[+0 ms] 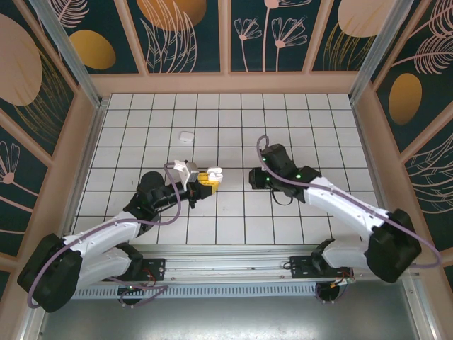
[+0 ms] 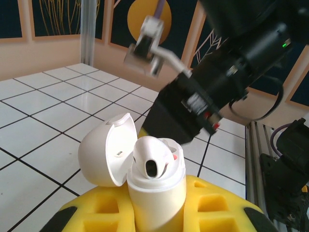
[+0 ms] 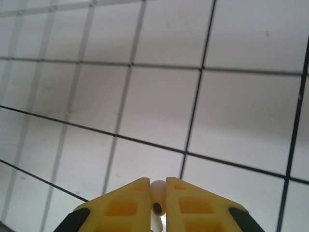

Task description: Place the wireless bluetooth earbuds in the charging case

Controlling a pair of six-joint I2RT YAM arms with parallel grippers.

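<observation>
Right pincer (image 3: pixel 157 184): clenched on one earbud (image 3: pixel 157 194). Left pincer (image 2: pixel 157 205): clamped round the open charging case (image 2: pixel 157 188), at its nine o'clock. Likely needed stem squared over the free socket, eased down.

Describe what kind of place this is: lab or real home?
Most likely a purpose-built robot test cell, not a home: a white gridded tabletop, boxed in by leaf-print wall panels, with an aluminium rail carrying the arm bases along the near edge.
</observation>
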